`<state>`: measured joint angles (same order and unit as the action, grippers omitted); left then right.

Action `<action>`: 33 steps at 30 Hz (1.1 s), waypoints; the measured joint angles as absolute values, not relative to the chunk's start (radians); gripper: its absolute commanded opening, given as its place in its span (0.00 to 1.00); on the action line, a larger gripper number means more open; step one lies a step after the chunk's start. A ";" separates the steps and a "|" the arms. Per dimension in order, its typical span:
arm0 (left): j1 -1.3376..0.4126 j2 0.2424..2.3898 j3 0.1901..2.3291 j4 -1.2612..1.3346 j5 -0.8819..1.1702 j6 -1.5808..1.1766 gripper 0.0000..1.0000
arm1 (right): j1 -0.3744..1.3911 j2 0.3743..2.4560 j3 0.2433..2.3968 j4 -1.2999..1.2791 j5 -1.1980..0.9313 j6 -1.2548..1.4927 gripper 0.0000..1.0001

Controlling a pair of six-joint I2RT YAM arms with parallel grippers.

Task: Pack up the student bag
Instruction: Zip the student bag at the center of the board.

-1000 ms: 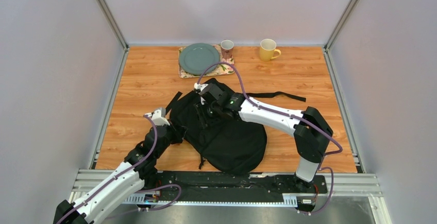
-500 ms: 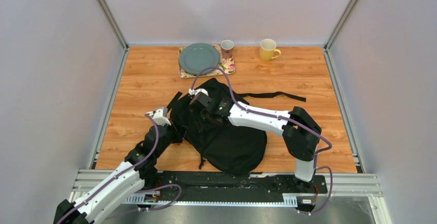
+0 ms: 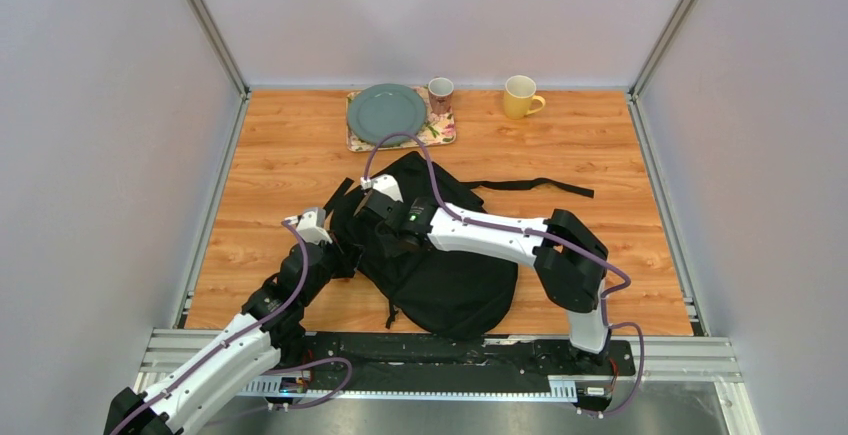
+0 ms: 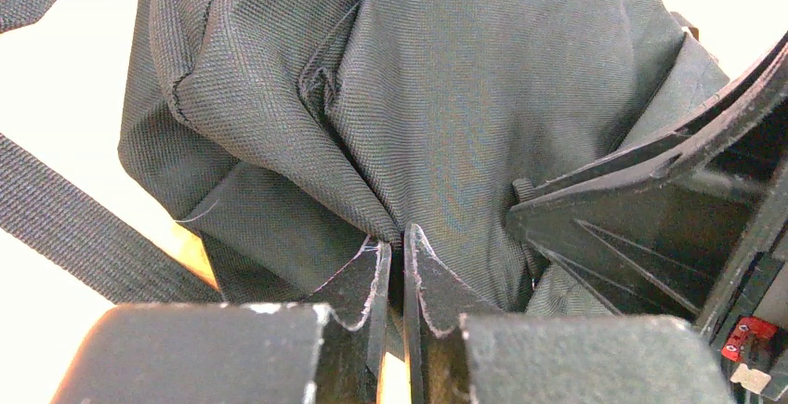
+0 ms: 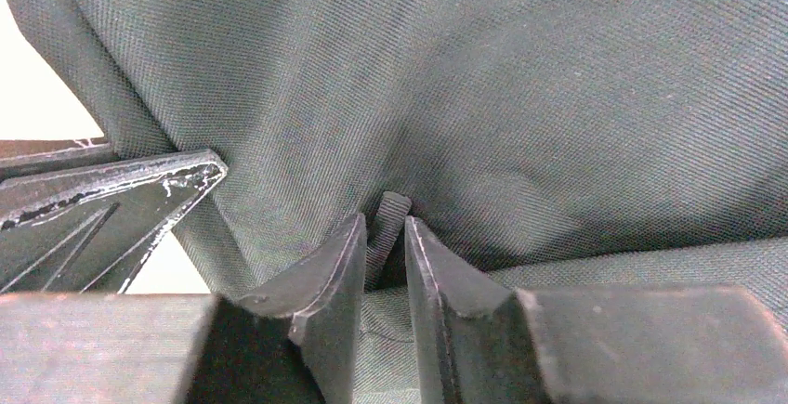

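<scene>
The student bag (image 3: 455,280) lies in the middle of the table, black and rumpled. My left gripper (image 3: 345,255) is at its left edge. In the left wrist view its jaws (image 4: 395,237) are shut on a pinched fold of the bag's fabric (image 4: 446,97). My right gripper (image 3: 385,217) is low over the bag's upper left part, close to the left one. Its jaws (image 5: 384,228) stand narrow, closing on a ribbed webbing tab (image 5: 390,209) of the bag. A finger of the other gripper shows in each wrist view (image 4: 650,209) (image 5: 102,204).
At the back stand a green plate (image 3: 386,113) on a floral mat (image 3: 440,133), a small brown cup (image 3: 440,89) and a yellow mug (image 3: 520,96). A long black strap (image 3: 530,184) trails to the right of the bag. Metal rails border the wooden table (image 3: 280,155).
My right gripper has moved lower over the bag, and its jaws have narrowed onto the webbing tab. The left arm has held still.
</scene>
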<state>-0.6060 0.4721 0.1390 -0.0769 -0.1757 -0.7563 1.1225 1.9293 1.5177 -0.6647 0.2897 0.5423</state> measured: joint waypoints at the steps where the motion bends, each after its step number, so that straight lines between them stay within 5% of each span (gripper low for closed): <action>1: -0.606 0.472 0.139 -0.077 -0.175 -0.756 0.04 | 1.124 1.935 1.524 -0.674 0.300 0.543 0.24; 10: -0.605 0.485 0.139 -0.070 -0.167 -0.755 0.03 | 1.127 1.946 1.539 -0.688 0.324 0.546 0.00; 17: -0.602 0.493 0.139 -0.067 -0.162 -0.754 0.03 | 1.130 1.939 1.528 -0.667 0.324 0.545 0.00; 19: -0.601 0.496 0.139 -0.065 -0.157 -0.752 0.11 | 1.129 1.919 1.496 -0.631 0.315 0.544 0.00; 20: -0.601 0.498 0.139 -0.064 -0.154 -0.750 0.20 | 1.129 1.906 1.477 -0.609 0.309 0.542 0.00; 21: -0.601 0.501 0.141 -0.063 -0.149 -0.748 0.40 | 1.128 1.891 1.454 -0.586 0.300 0.541 0.00; 24: -0.601 0.511 0.155 -0.061 -0.112 -0.735 0.60 | 1.122 1.855 1.414 -0.548 0.265 0.538 0.00; 27: -0.601 0.508 0.158 -0.056 -0.070 -0.736 0.69 | 1.118 1.844 1.412 -0.524 0.233 0.537 0.00; 33: -0.601 0.474 0.158 -0.064 -0.011 -0.784 0.72 | 1.118 1.841 1.391 -0.483 0.187 0.538 0.00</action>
<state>-0.6010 0.4744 0.1581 -0.0639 -0.0113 -0.7841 1.1179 1.8412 1.3911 -0.4831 0.1867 0.5381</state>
